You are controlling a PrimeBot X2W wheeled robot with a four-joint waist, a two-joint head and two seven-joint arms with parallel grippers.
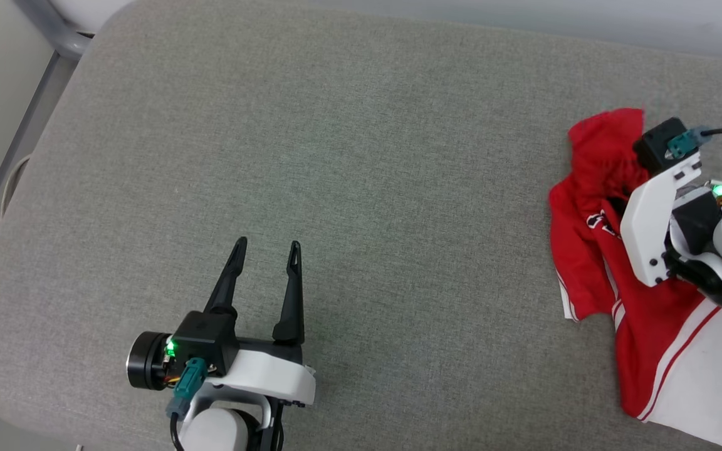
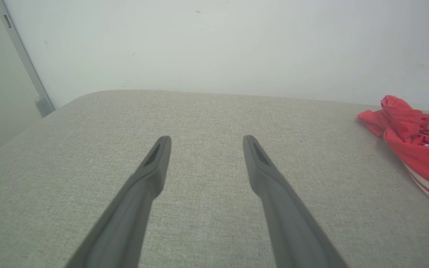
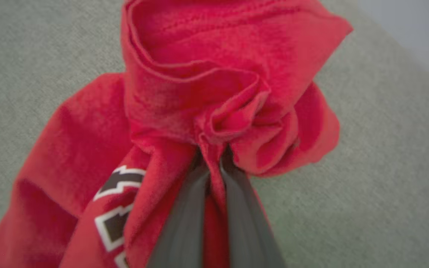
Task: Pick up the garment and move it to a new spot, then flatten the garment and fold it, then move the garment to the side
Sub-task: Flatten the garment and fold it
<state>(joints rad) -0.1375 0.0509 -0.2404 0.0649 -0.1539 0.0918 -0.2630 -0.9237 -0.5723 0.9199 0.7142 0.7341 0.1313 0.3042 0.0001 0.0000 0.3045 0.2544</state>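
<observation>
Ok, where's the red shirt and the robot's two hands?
Red shirt (image 1: 580, 263), head view, crumpled red body.
Left hand (image 1: 268, 244), head view, between open fingertips.
Right hand (image 3: 211, 160), right wrist view, between pinching fingertips.

Shows a grey woven-fabric pad (image 1: 336, 156) with rounded corners, spread wide and flat. Meets a plain pale wall (image 2: 214, 44) along the far edge. Has a slim grey metal post (image 2: 24, 63) standing just beside the far left corner, against that wall.
</observation>
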